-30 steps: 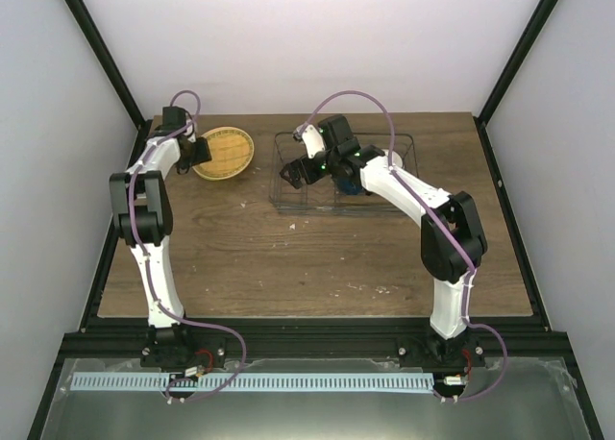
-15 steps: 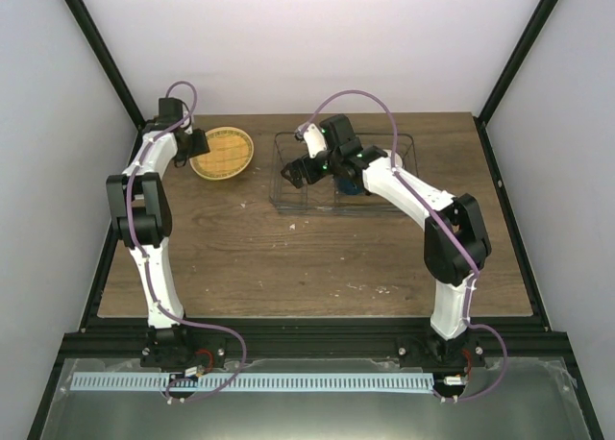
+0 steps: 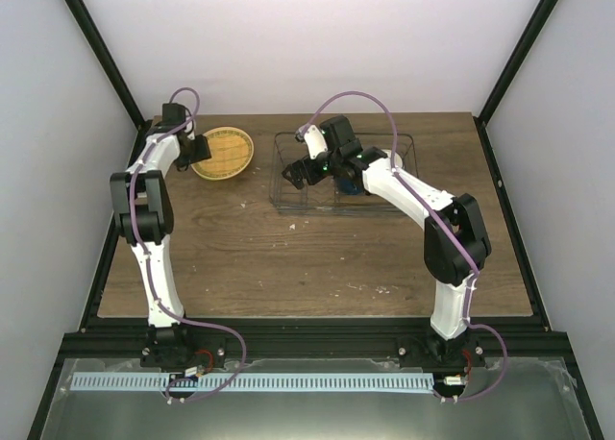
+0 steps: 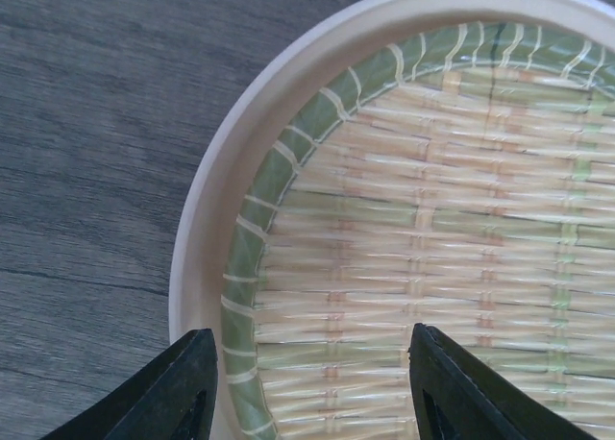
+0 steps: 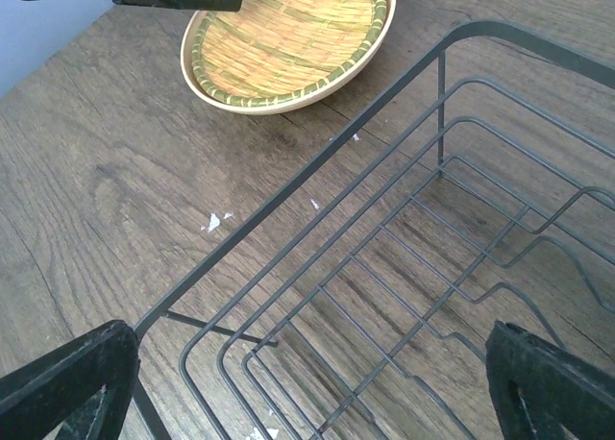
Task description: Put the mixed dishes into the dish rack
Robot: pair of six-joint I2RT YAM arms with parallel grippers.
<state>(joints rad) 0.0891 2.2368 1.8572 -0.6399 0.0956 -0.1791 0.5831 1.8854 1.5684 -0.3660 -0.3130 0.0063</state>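
The round yellow-orange plate (image 3: 227, 153) with a woven grid face lies flat at the table's back left. It also shows in the left wrist view (image 4: 432, 219) and the right wrist view (image 5: 288, 36). My left gripper (image 3: 197, 150) is open low over the plate's left edge (image 4: 312, 406), one finger outside the rim, one over the face. The wire dish rack (image 3: 394, 150) stands at back centre. My right gripper (image 3: 298, 171) is open and empty above its left end (image 5: 307, 402). A dark blue mug (image 3: 349, 184) sits in the rack, mostly hidden under my right arm. The small cup is out of view.
The rack's rim and bottom wires (image 5: 404, 219) fill the right wrist view, with bare wood under them. Small white crumbs (image 5: 216, 221) lie on the table between plate and rack. Black frame posts and grey walls close in the table's sides.
My left gripper shifted slightly at the plate's edge. My right gripper shifted a little to the right over the rack. The plate has not moved.
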